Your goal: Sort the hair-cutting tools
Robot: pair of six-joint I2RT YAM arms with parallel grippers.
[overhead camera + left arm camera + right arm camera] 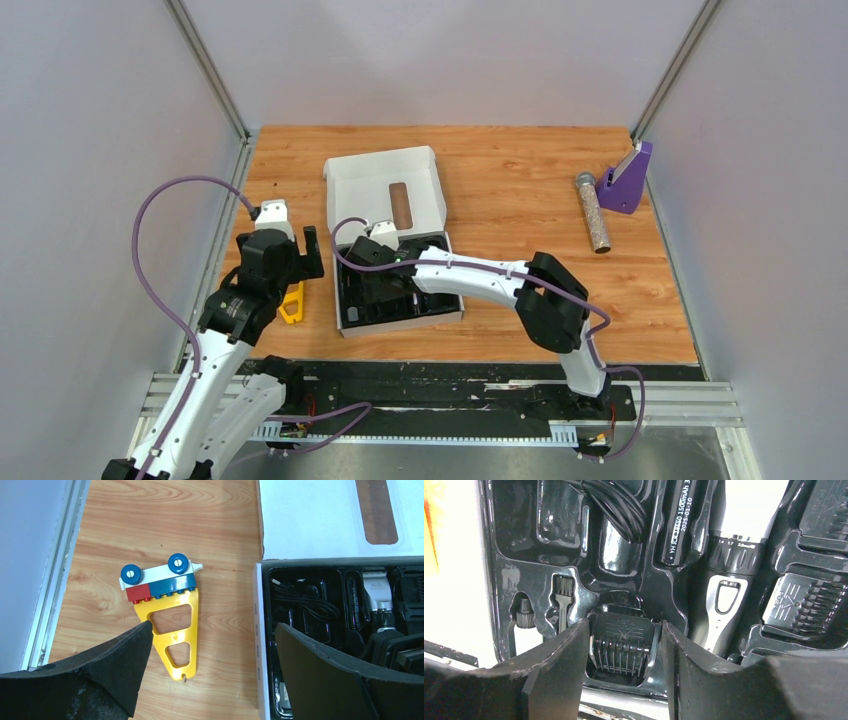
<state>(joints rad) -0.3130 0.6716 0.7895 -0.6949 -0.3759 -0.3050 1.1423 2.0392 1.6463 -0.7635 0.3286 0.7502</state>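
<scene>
The hair-cutting tools lie in a black moulded tray (352, 322) inside a white box. In the right wrist view I see the coiled black cord (616, 505), the thin black stick (681, 520), the clipper (729, 580) and a stubby black comb guard (624, 647) seated in its slot. My right gripper (625, 630) is down in the tray, its fingers pressed against both sides of that guard. My left gripper (212, 645) is open and empty above the table, between the yellow triangular piece (175, 630) and the box wall (257, 630). The clipper's silver blade head (377, 587) also shows there.
The white box lid (385, 185) lies open behind the tray. A glittery silver cylinder (593, 212) and a purple holder (627, 180) stand at the far right. A larger comb guard (819, 600), a small brush (565, 600) and a small bottle (526, 625) also sit in the tray.
</scene>
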